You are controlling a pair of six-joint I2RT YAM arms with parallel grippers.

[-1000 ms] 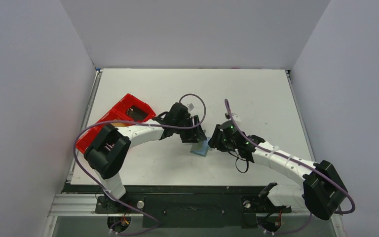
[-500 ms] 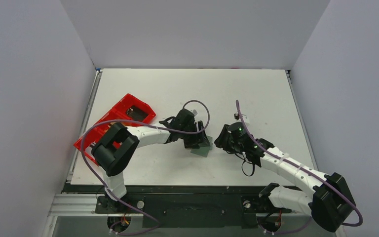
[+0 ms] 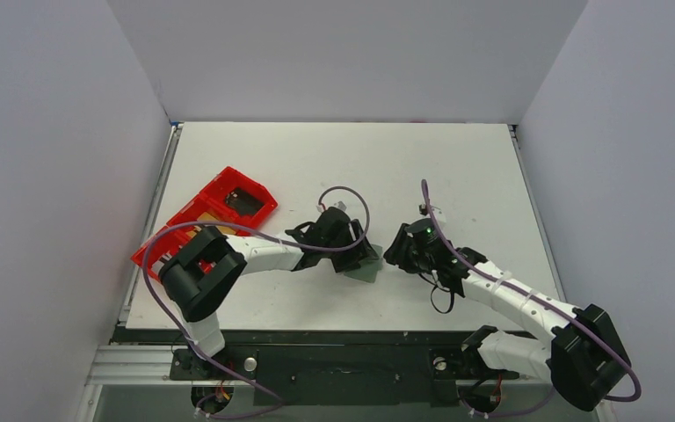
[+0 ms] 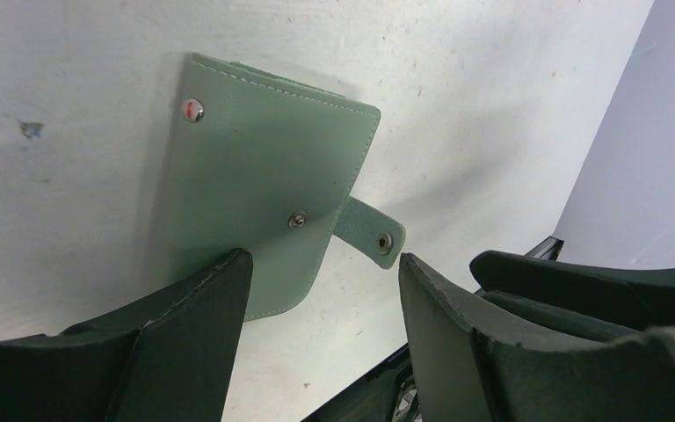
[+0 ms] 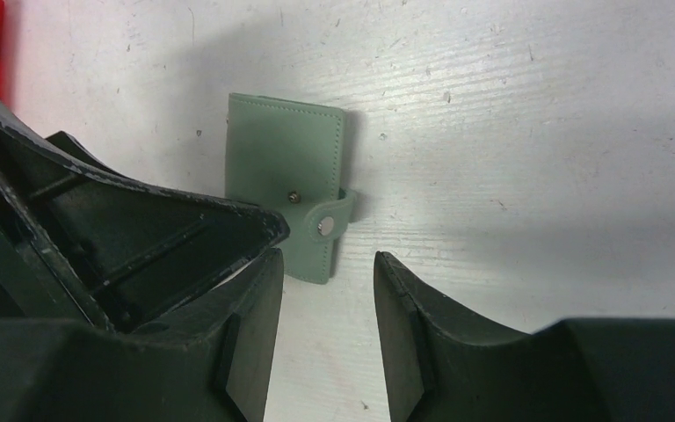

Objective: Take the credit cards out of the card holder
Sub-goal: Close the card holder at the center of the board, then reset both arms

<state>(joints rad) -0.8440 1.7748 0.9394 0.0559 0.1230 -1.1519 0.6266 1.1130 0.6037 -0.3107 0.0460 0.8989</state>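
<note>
The card holder [image 3: 368,267] is a grey-green wallet lying flat and folded shut on the table, between my two grippers. Its side tab [image 4: 371,230] sticks out unsnapped in the left wrist view. My left gripper [image 3: 357,254] is open and empty just above it, with one finger [image 4: 202,299] over the wallet's [image 4: 264,167] near edge. My right gripper [image 3: 396,254] is open and empty, just right of the wallet [image 5: 286,149]. No card shows at the wallet. A tan-orange flat thing [image 3: 206,217] lies in the red tray.
The long red tray [image 3: 228,178] sits at the left of the table, with a dark thing [image 3: 246,200] in its far compartment. The left gripper's finger [image 5: 141,237] fills the left of the right wrist view. The table's near edge [image 4: 457,303] lies in front of the wallet.
My left gripper has moved right and toward the near edge, over the wallet. My right gripper has backed off a little to the right. The wallet now lies flat on the table.
</note>
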